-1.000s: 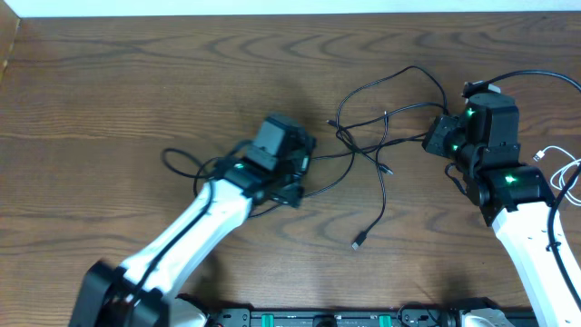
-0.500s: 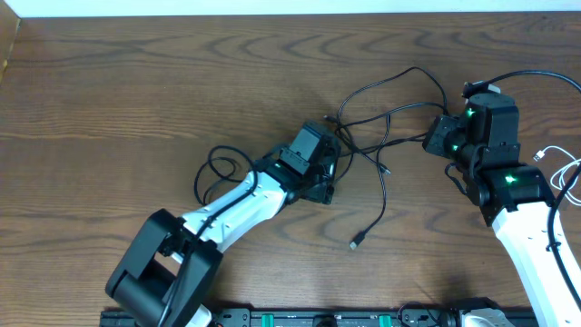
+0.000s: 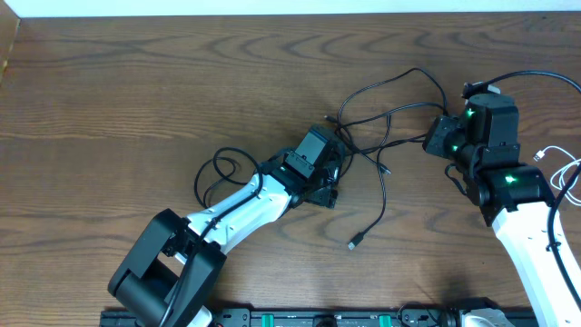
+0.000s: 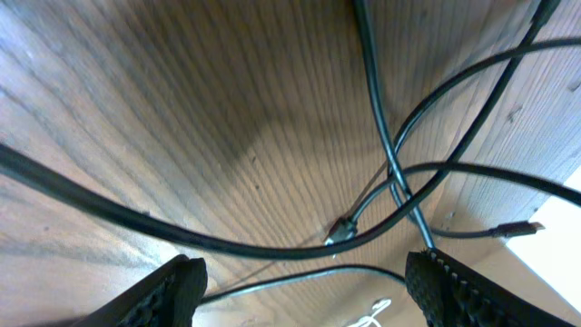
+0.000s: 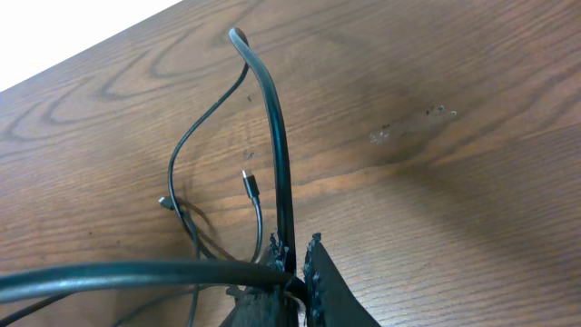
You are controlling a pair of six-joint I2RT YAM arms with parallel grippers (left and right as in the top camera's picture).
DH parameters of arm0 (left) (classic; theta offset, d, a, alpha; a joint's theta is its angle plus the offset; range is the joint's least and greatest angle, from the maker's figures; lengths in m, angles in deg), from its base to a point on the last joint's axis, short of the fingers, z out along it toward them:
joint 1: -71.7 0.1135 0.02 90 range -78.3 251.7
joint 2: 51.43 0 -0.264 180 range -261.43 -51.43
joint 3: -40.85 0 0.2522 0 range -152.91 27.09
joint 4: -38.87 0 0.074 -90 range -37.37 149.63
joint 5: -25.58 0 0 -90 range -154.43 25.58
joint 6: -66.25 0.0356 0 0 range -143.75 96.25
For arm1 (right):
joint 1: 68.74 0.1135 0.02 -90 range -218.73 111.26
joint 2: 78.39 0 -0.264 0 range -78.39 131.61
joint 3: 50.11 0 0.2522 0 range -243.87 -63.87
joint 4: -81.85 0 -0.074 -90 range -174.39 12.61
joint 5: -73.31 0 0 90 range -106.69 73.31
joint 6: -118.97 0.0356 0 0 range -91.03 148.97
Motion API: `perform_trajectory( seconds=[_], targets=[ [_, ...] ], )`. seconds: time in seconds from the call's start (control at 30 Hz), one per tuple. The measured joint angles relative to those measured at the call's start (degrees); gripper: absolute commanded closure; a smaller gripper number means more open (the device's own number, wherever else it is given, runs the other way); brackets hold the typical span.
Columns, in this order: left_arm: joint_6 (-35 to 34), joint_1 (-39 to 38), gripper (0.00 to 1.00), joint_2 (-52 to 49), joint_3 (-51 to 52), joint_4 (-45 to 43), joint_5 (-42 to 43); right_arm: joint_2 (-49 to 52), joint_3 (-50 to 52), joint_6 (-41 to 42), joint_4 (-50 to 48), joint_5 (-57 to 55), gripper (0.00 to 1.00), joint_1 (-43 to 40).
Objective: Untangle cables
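From above, the black cables (image 3: 381, 127) lie knotted on the table (image 3: 136, 82), toward 1 o'clock of its middle. One loose plug (image 3: 357, 242) trails out at 6 o'clock of the knot. The white cable (image 3: 569, 171) lies apart, at the 3 o'clock edge. My left end effector (image 3: 330, 173) sits at 8 o'clock of the knot, and my right end effector (image 3: 429, 139) at 3 o'clock of it.

Through my left wrist, my fingers (image 4: 172, 291) stand wide apart, released and gripping nothing. The strands meet in a crossing (image 4: 392, 174) on the wood ahead and to the right, at 2 o'clock.

Through my right wrist, the end effector (image 5: 298, 263) is clenched on one black cable (image 5: 272, 118), which rises away toward 12 o'clock.

I judge the step in hand to be taking a second strand with my left while my right anchors. To do it well, I should come down on a single strand clear of the crossing and close on that strand alone. Then I should draw it slowly toward 8 o'clock, low over the table. Catching two strands would likely tighten the knot.
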State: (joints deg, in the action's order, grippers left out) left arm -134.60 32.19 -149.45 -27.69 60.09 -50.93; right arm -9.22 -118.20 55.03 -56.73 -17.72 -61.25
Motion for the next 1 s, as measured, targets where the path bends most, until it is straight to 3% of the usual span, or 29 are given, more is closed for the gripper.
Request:
perform_trajectory(
  seconds=[0.33,0.43,0.47,1.0],
  targets=[
    [-0.15,0.02,0.26,0.00,0.00,3.15,-4.83,0.00,0.00,0.00,0.00,0.00,0.97,0.00],
    [-0.57,-0.04,0.44,-0.02,0.00,3.21,-5.16,0.00,0.00,0.00,0.00,0.00,0.96,0.07],
    [-0.26,-0.04,0.46,-0.02,0.00,3.21,-5.25,0.00,0.00,0.00,0.00,0.00,0.96,0.11],
    [-0.33,-3.52,0.46,-0.02,0.00,3.72,-10.78,0.00,0.00,0.00,0.17,0.02,0.96,0.48]
  ],
)
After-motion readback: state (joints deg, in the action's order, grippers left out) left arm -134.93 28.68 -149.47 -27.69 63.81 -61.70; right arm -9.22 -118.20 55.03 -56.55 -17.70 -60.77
